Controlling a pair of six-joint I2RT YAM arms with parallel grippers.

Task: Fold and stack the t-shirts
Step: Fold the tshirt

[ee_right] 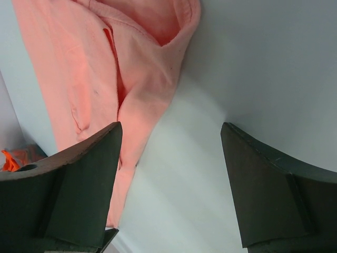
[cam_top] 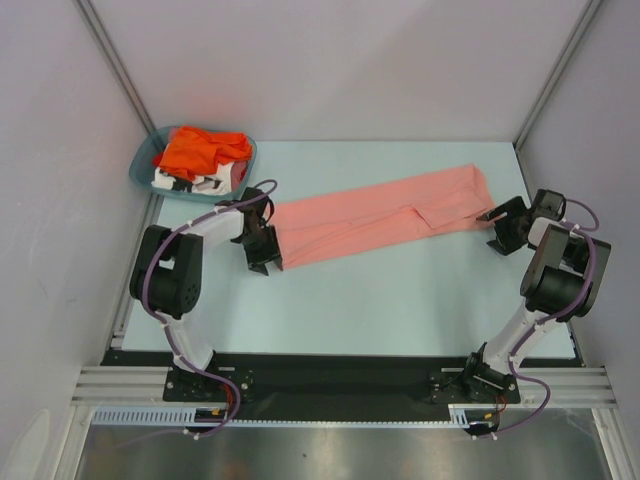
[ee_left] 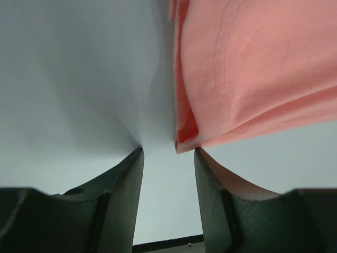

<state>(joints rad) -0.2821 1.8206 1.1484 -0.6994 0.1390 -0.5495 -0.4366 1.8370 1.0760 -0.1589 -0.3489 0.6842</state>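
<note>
A salmon-pink t-shirt (cam_top: 380, 220) lies on the table, folded lengthwise into a long strip running from centre-left to upper right. My left gripper (cam_top: 262, 240) stands open at the strip's left end. In the left wrist view the shirt's corner (ee_left: 181, 143) sits just beyond the left gripper (ee_left: 168, 152), close to the right fingertip and not pinched. My right gripper (cam_top: 503, 225) is wide open beside the strip's right end. The right wrist view shows the shirt (ee_right: 95, 63) reaching past the left finger (ee_right: 79, 179), with bare table between the jaws of the right gripper (ee_right: 171, 126).
A teal basket (cam_top: 140, 170) stands at the back left corner, holding an orange t-shirt (cam_top: 200, 150) on top of a white one with black print (cam_top: 205, 183). Grey walls enclose the table on the left, back and right.
</note>
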